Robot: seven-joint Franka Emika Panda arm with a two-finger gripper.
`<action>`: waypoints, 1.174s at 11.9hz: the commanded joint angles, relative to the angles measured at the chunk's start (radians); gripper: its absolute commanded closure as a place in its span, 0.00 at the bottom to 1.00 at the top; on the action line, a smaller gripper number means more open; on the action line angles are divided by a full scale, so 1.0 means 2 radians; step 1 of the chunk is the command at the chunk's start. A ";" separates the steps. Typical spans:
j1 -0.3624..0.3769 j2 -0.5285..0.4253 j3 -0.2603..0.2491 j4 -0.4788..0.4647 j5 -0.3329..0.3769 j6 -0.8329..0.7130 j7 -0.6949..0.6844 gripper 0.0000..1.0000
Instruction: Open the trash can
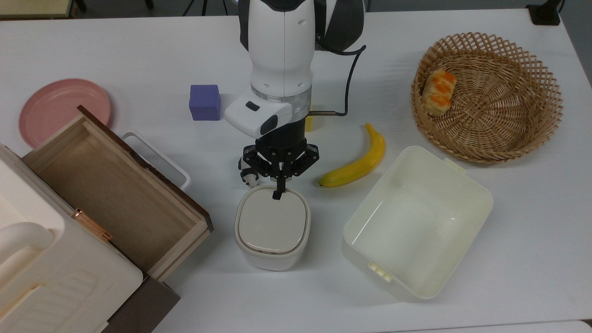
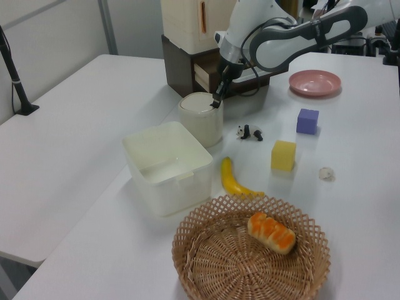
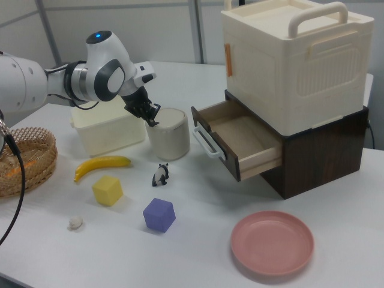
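Pressing w/ fingers pinched together, black two-finger gripper (image 1: 277, 195) tips onto beige-grey lid edge of small off-white plastic trash can (image 1: 272, 229), betw. open wooden drawer (image 1: 111, 194) & cream rectangular tub (image 1: 416, 222).

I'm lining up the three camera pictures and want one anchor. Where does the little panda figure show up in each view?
Top view: the panda figure lies just above the trash can, partly behind the gripper.
Left view: it lies right of the trash can.
Right view: it stands below the trash can, above the purple block.
Shared landmark: the trash can.
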 commanded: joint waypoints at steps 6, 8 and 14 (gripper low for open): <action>0.003 -0.006 -0.005 0.016 -0.001 0.009 0.015 1.00; 0.002 -0.002 -0.005 0.019 -0.001 0.009 0.015 1.00; 0.003 0.022 -0.005 0.017 -0.003 0.045 0.029 1.00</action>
